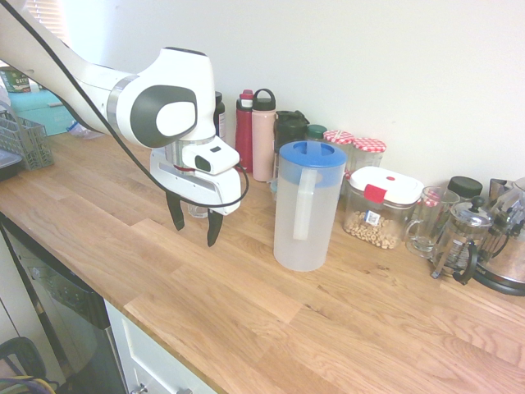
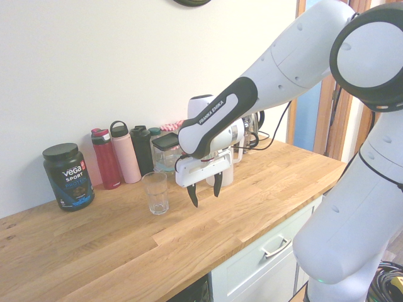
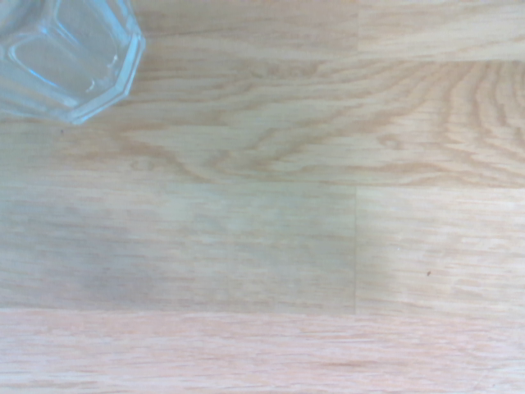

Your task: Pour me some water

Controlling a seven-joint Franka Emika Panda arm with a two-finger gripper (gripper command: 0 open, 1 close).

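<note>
The water is in a tall frosted pitcher (image 1: 305,209) with a blue lid and a pale handle, standing upright on the wooden counter (image 1: 328,328). My gripper (image 1: 195,230) hangs open and empty just above the counter, to the left of the pitcher and apart from it. In the second exterior view, the gripper (image 2: 204,196) is just right of an empty clear glass (image 2: 155,193), and the arm hides most of the pitcher. The wrist view shows bare wood with the glass (image 3: 66,53) at one corner.
Along the wall stand a red bottle (image 1: 244,131), a pink bottle (image 1: 263,135), dark bottles, red-lidded jars, a clear food box (image 1: 379,209), a glass mug (image 1: 426,222) and a French press (image 1: 463,242). A black tub (image 2: 68,176) stands beside the bottles. A dish rack (image 1: 20,139) sits far left.
</note>
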